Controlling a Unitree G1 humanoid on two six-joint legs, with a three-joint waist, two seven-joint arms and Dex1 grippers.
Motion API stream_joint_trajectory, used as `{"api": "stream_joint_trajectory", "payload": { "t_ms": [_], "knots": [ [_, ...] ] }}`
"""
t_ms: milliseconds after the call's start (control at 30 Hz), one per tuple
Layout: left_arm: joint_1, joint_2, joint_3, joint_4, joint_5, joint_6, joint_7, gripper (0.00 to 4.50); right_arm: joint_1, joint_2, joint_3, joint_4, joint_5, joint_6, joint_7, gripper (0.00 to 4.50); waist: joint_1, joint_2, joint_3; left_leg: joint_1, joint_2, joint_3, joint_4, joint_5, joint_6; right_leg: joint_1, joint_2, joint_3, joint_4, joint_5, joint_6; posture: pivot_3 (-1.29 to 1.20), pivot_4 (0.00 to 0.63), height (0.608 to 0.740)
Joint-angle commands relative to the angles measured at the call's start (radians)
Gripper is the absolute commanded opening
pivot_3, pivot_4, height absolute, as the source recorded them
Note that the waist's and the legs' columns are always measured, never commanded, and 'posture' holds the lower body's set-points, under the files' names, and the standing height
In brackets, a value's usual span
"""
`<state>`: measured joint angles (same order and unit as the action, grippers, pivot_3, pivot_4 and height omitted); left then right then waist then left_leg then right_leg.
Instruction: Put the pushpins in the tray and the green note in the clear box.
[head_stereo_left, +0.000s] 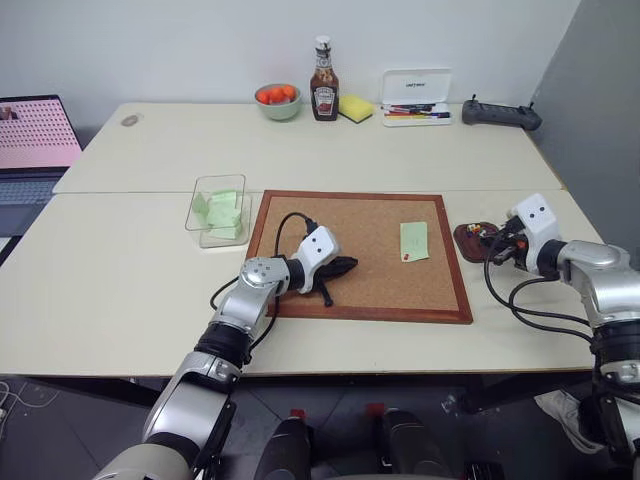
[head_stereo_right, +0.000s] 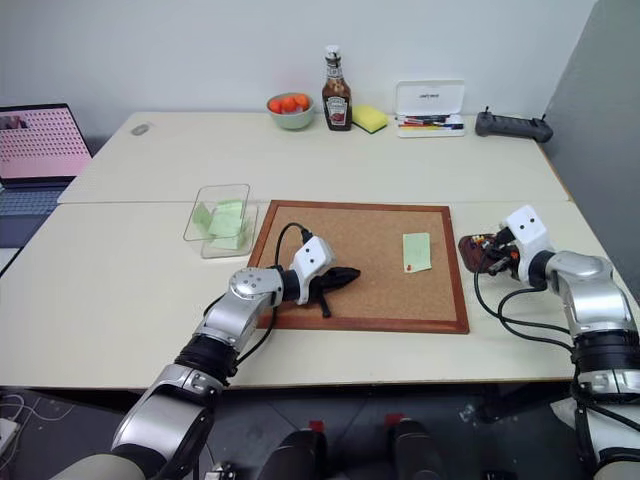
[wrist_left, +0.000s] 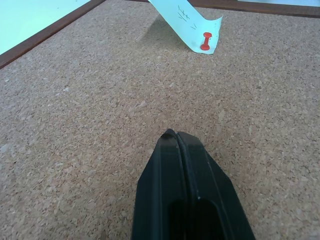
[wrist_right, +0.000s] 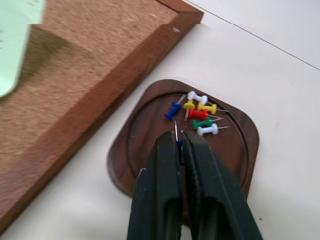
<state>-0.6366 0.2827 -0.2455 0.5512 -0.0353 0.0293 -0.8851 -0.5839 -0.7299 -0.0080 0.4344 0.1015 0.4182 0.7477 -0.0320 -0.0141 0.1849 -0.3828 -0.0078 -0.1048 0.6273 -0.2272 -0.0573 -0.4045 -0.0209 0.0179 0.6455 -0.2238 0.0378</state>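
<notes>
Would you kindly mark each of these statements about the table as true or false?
1. A red pushpin still pins the green note to the corkboard. True.
2. The clear box is empty. False: pale green notes lie in it.
3. The right claw hangs over the tray with a dark blue pin between its fingers. True.
4. The left claw is wide open over the corkboard. False: it is shut.
5. The tray holds no pins. False: several coloured pins lie in it.
</notes>
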Motion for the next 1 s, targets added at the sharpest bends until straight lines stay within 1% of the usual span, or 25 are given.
{"api": "stream_joint_trajectory", "payload": {
  "t_ms": [33, 200, 267, 367, 433, 600, 733, 800, 1000],
  "knots": [
    [0.042, 0.013, -0.022, 0.035, 0.037, 0.026, 0.000, 0.00, -0.035, -0.004, -0.007, 0.022, -0.019, -0.045, -0.010, 1.06, 0.000, 0.000, 0.000, 0.000, 0.000, 0.000, 0.000, 0.000, 0.000, 0.000, 0.000, 0.000, 0.000, 0.000, 0.000, 0.00, 0.150, 0.740],
    [0.047, 0.017, -0.022, 0.031, 0.037, 0.028, 0.001, 0.00, -0.032, -0.006, -0.015, 0.014, -0.024, -0.051, -0.020, 2.20, 0.000, 0.000, 0.000, 0.000, 0.000, 0.000, 0.000, 0.000, 0.000, 0.000, 0.000, 0.000, 0.000, 0.000, 0.000, 0.00, 0.150, 0.740],
    [0.047, 0.017, -0.023, 0.031, 0.037, 0.029, 0.000, 0.00, -0.029, -0.008, -0.023, 0.003, -0.020, -0.047, -0.023, 2.60, 0.000, 0.000, 0.000, 0.000, 0.000, 0.000, 0.000, 0.000, 0.000, 0.000, 0.000, 0.000, 0.000, 0.000, 0.000, 0.00, 0.150, 0.740],
    [0.044, 0.014, -0.025, 0.032, 0.038, 0.028, 0.000, 0.00, -0.014, -0.020, -0.053, -0.050, 0.005, -0.027, -0.013, 3.19, 0.000, 0.000, 0.000, 0.000, 0.000, 0.000, 0.000, 0.000, 0.000, 0.000, 0.000, 0.000, 0.000, 0.000, 0.000, 0.00, 0.150, 0.740],
    [0.043, 0.014, -0.025, 0.032, 0.038, 0.028, 0.000, 0.00, 0.006, -0.029, -0.076, -0.109, 0.035, -0.001, 0.008, 3.68, 0.000, 0.000, 0.000, 0.000, 0.000, 0.000, 0.000, 0.000, 0.000, 0.000, 0.000, 0.000, 0.000, 0.000, 0.000, 0.00, 0.150, 0.740],
    [0.043, 0.014, -0.026, 0.032, 0.038, 0.029, -0.002, 0.00, 0.109, -0.033, -0.104, -0.325, 0.139, 0.087, 0.087, 3.68, 0.000, 0.000, 0.000, 0.000, 0.000, 0.000, 0.000, 0.000, 0.000, 0.000, 0.000, 0.000, 0.000, 0.000, 0.000, 0.00, 0.150, 0.740],
    [0.041, 0.012, -0.027, 0.036, 0.039, 0.028, -0.002, 0.00, 0.177, 0.011, -0.068, -0.490, 0.195, 0.166, 0.094, 3.68, -0.001, 0.000, 0.000, 0.000, 0.000, -0.001, 0.000, 0.000, 0.000, 0.000, 0.000, 0.000, 0.000, 0.000, 0.000, 0.00, 0.150, 0.740],
    [0.039, 0.012, -0.027, 0.040, 0.039, 0.026, -0.003, 0.00, 0.184, 0.042, -0.037, -0.519, 0.189, 0.181, 0.070, 3.68, -0.002, 0.001, 0.000, 0.000, 0.000, 0.000, 0.000, 0.000, 0.000, 0.000, 0.000, 0.000, 0.000, 0.000, 0.000, 0.00, 0.150, 0.740],
    [0.036, 0.010, -0.028, 0.044, 0.041, 0.026, -0.003, 0.00, 0.158, 0.157, 0.068, -0.507, 0.146, 0.172, 0.011, 3.68, 0.000, 0.000, 0.000, 0.000, 0.000, -0.001, 0.000, 0.000, 0.000, 0.000, 0.000, 0.000, 0.000, 0.000, 0.000, 0.00, 0.150, 0.740]
  ]
}}
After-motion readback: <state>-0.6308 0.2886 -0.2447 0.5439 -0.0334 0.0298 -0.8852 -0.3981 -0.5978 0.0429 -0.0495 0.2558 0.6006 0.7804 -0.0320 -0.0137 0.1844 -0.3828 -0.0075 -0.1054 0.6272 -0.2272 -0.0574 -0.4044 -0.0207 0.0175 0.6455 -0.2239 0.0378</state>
